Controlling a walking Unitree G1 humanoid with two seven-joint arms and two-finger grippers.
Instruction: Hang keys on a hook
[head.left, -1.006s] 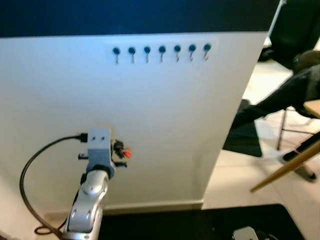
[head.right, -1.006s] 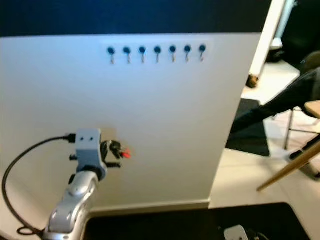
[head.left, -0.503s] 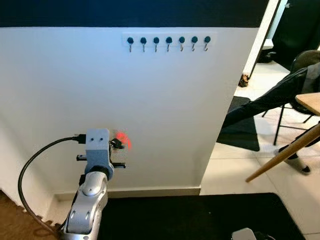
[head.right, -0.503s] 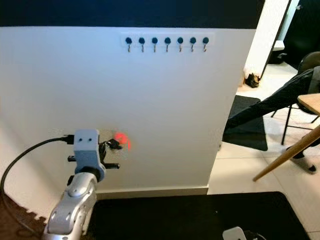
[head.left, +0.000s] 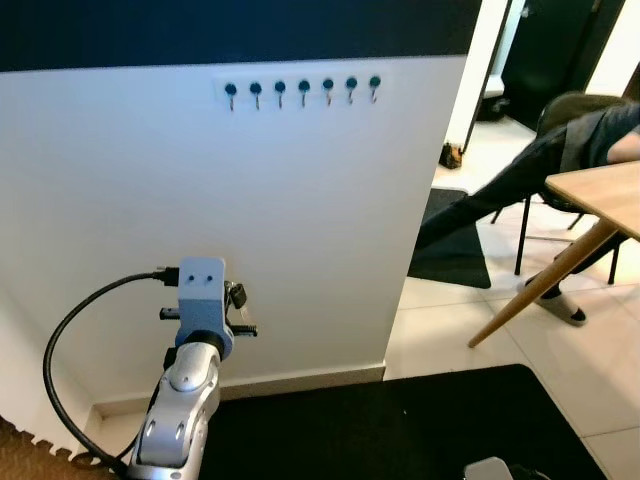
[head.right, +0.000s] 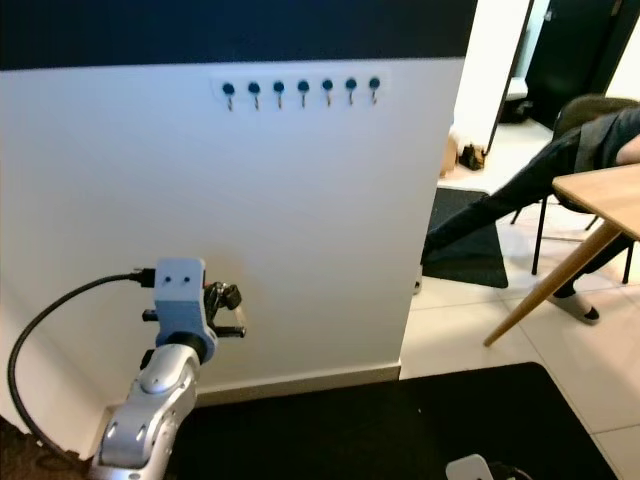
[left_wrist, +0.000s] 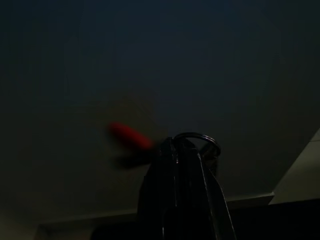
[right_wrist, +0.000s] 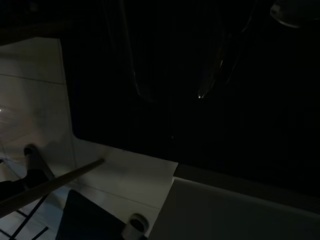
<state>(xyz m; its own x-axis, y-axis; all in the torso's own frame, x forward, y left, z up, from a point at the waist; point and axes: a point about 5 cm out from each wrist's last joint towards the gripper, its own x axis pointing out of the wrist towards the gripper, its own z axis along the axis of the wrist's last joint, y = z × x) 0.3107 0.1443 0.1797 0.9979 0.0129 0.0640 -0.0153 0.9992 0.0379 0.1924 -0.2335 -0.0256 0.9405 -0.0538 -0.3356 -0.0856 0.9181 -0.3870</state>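
Keys (left_wrist: 192, 150) still swinging — left hand (left_wrist: 182, 195) clamped, below hooks (head.left: 303, 91).

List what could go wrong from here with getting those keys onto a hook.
1. The left hand pinches the keys near the ring, and the red tag looks blurred, so they may swing and slip out.
2. The hook row sits well above the hand on the white wall; the small hooks could easily be missed.

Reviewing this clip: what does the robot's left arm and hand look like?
The left arm is a rounded, glossy silver shell. At its wrist sits a pale blue-grey box with two small dark dots on its face. A thick black cable plugs into the box and loops down. The left hand has long black fingers.
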